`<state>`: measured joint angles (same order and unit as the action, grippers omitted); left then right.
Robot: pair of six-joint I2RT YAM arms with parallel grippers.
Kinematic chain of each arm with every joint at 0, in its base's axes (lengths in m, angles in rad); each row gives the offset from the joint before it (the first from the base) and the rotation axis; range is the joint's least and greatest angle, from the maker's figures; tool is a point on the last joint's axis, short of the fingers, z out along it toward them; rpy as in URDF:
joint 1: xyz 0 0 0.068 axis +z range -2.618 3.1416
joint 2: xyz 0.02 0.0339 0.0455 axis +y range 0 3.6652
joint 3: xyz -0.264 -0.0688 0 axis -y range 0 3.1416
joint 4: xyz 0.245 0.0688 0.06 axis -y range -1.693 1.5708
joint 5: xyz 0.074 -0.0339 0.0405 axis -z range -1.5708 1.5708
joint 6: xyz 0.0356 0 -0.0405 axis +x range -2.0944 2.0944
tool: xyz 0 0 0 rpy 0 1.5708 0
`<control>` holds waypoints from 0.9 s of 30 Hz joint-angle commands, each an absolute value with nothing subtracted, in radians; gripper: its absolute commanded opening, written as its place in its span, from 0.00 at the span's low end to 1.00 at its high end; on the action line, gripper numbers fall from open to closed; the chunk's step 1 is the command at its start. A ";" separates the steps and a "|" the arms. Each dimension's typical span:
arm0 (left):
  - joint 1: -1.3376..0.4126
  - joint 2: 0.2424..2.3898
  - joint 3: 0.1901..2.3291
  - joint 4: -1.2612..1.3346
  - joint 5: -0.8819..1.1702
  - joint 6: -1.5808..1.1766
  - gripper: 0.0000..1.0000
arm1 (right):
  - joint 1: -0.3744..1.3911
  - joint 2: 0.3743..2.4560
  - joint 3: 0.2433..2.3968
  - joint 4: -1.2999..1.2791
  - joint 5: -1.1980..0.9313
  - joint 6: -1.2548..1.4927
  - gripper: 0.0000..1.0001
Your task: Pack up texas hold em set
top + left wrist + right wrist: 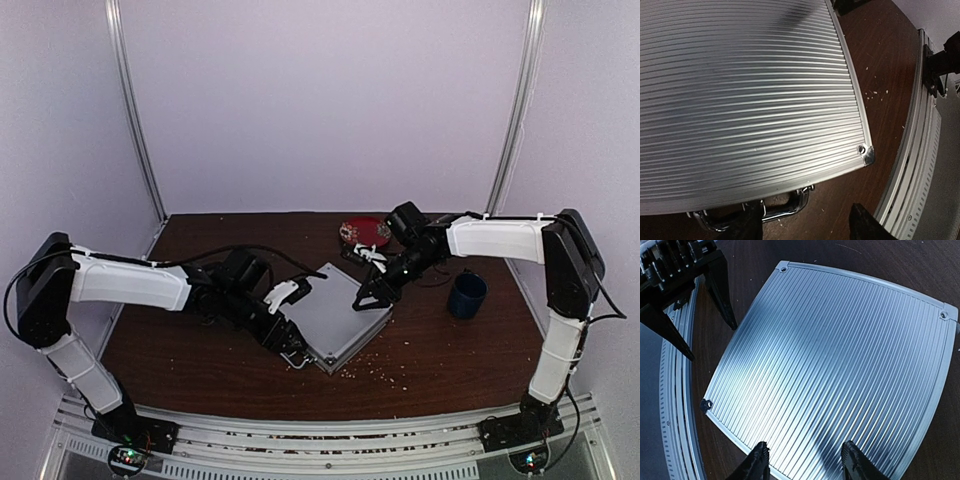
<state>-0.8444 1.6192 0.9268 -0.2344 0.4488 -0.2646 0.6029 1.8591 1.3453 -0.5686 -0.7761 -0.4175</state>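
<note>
Right pincer (806,465) over case (830,365); mug (467,295) overhead only

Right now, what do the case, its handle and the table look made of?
Case: ribbed silvery metal, likely aluminium, satin sheen, riveted corners. Handle: bright mirror-like metal, probably chrome-plated. Table: dark brown wood grain, slightly glossy; solid wood or laminate, cannot tell.

The case (335,315) is silver, its lid ribbed with fine parallel ridges; its handle (785,210) is shiny chrome. The counter (200,350) is dark reddish-brown, flecked with pale crumbs (385,372) toward its near edge. By the far edge is a red plate (362,230), and near the right edge a dark blue mug (467,295). The left arm (130,282) and right arm (495,240) are white with black joints.
</note>
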 commanded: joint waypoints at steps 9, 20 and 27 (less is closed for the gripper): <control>-0.847 1.580 0.878 -0.212 0.382 -0.264 0.66 | 0.678 1.872 1.365 -0.579 -0.747 -0.421 0.46; -0.847 1.732 0.913 -0.175 0.404 -0.227 0.69 | 0.724 1.963 1.383 -0.597 -0.706 -0.415 0.43; -0.847 1.760 0.920 -0.168 0.466 -0.202 0.66 | 0.735 1.997 1.392 -0.612 -0.698 -0.425 0.42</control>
